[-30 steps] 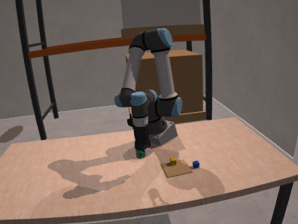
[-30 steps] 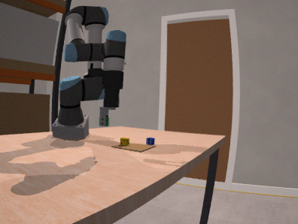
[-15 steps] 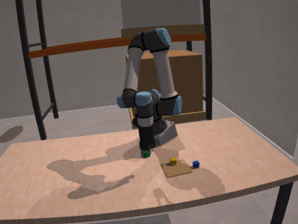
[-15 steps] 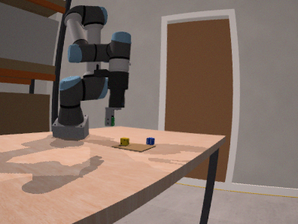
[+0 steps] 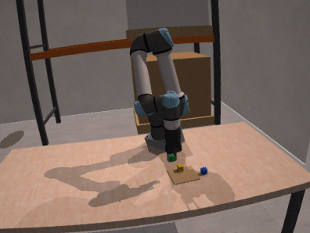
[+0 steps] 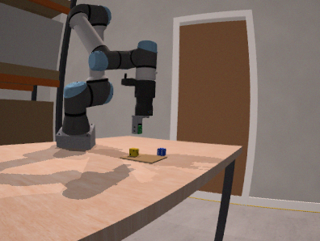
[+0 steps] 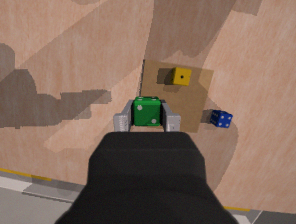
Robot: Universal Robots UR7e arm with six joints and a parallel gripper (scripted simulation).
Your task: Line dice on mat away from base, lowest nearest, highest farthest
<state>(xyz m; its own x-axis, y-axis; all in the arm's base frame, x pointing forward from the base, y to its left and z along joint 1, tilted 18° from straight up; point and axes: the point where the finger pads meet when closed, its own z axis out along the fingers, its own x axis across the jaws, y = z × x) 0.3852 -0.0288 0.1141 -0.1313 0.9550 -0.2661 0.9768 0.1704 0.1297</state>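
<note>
My gripper [image 5: 171, 157] [image 6: 138, 128] [image 7: 146, 107] is shut on a green die [image 5: 171, 157] [image 6: 139, 128] [image 7: 146, 111] and holds it in the air above the table, near the mat's edge on the robot-base side. The tan mat [image 5: 187, 177] [image 6: 149, 159] [image 7: 192, 107] lies flat on the table. A yellow die [image 5: 180, 167] [image 6: 134, 152] [image 7: 180, 76] showing one pip stands on the mat. A blue die [image 5: 203, 170] [image 6: 162, 151] [image 7: 221, 119] stands on the bare table just off the mat's side edge.
The robot base [image 5: 154, 141] [image 6: 75, 139] stands at the back of the wooden table [image 5: 78, 188] [image 6: 61, 190]. Cardboard boxes [image 5: 193, 82] and a metal rack [image 5: 35, 78] stand behind it. A door [image 6: 214, 105] is in the wall.
</note>
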